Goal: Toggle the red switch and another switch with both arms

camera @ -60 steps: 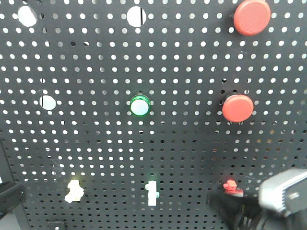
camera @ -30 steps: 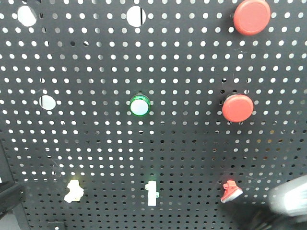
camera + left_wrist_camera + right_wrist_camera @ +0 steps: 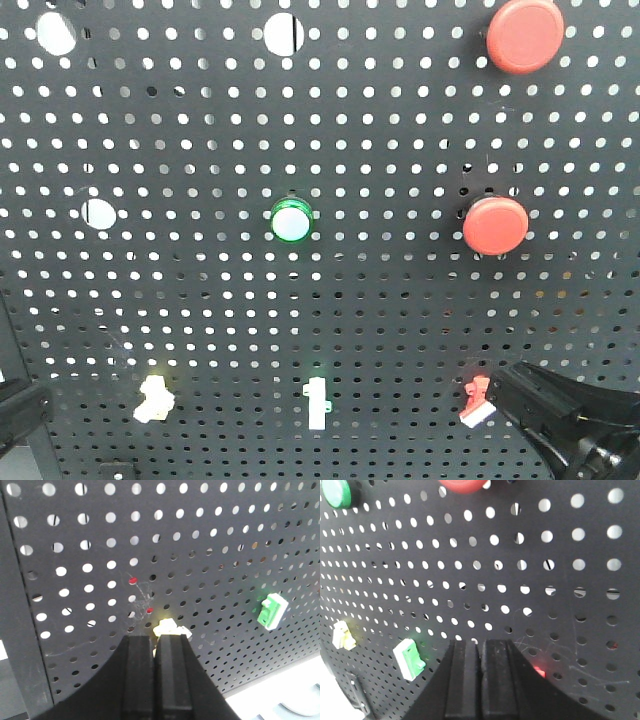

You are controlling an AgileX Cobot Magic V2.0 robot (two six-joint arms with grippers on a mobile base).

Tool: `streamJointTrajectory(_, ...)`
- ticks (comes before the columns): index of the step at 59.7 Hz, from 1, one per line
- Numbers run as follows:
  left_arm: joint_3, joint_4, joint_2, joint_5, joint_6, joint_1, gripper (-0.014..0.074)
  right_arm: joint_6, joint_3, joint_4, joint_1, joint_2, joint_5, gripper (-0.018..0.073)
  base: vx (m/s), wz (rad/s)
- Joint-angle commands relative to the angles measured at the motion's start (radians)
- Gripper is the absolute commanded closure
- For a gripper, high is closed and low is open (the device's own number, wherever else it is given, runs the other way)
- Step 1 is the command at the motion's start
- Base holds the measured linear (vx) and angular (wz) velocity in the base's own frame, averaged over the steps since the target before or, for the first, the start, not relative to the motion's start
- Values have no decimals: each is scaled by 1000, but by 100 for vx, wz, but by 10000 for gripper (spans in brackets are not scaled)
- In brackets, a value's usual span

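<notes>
The red switch [image 3: 478, 400] sits low on the right of the black pegboard [image 3: 320, 300], its lever tilted down with the white tip lowest. My right gripper [image 3: 508, 380] comes in from the lower right, its tip just right of that lever. In the right wrist view the right gripper [image 3: 480, 642] is shut, and only a red glow [image 3: 539, 671] shows past its right finger. The pale yellow switch [image 3: 154, 398] is low on the left. My left gripper [image 3: 156, 637] is shut, its tips well to the left of the pale yellow switch [image 3: 170, 627].
A thin white toggle [image 3: 317, 403] with a green light stands between the two switches. A round green button [image 3: 291, 221] is mid-board. Two big red push buttons [image 3: 495, 224] [image 3: 525, 35] are on the right. Larger open holes [image 3: 98, 213] dot the upper left.
The red switch's lever tipped from upright to tilted down. My right arm dropped low and blurred, then rose again, and its tip now sits beside the red lever.
</notes>
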Motion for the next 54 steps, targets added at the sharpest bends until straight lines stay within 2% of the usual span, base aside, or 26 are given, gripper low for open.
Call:
streamJointTrajectory(1,-28,0,-5,-79,-4,-3,594,-6,-32,-4,-5,-9,-83,566,0,0)
streamJointTrajectory(15,14,0,-35,-89,-1,14,594,-6,-32,-3,-5,-9,-83,566,0,0)
streamJointTrajectory(20,83,-9,-94,-116,-2,79,594,-6,-32,-3,-5,-9,-83,566,0,0)
streamJointTrajectory(29,250,-4,-262,-182,8,235,594,-6,-32,-3,-5,-9,-83,566,0,0)
streamJointTrajectory(32,312,-3,-318,-207,48,297,594,-6,-32,-3,-5,-9,-83,566,0,0)
streamJointTrajectory(37,422,-7,-411,-256,137,360,594,-6,-32,-3,-5,-9,-83,566,0,0)
streamJointTrajectory(41,495,-7,-491,-279,212,381,594,-6,-32,-3,-5,-9,-83,566,0,0)
streamJointTrajectory(45,560,-6,-557,-283,250,385,594,-6,-32,-3,-5,-9,-83,566,0,0)
streamJointTrajectory(53,684,-7,-713,-281,244,385,594,-6,-32,-3,-5,-9,-83,566,0,0)
streamJointTrajectory(54,687,-8,-730,-248,235,385,594,-6,-32,-3,-5,-9,-83,566,0,0)
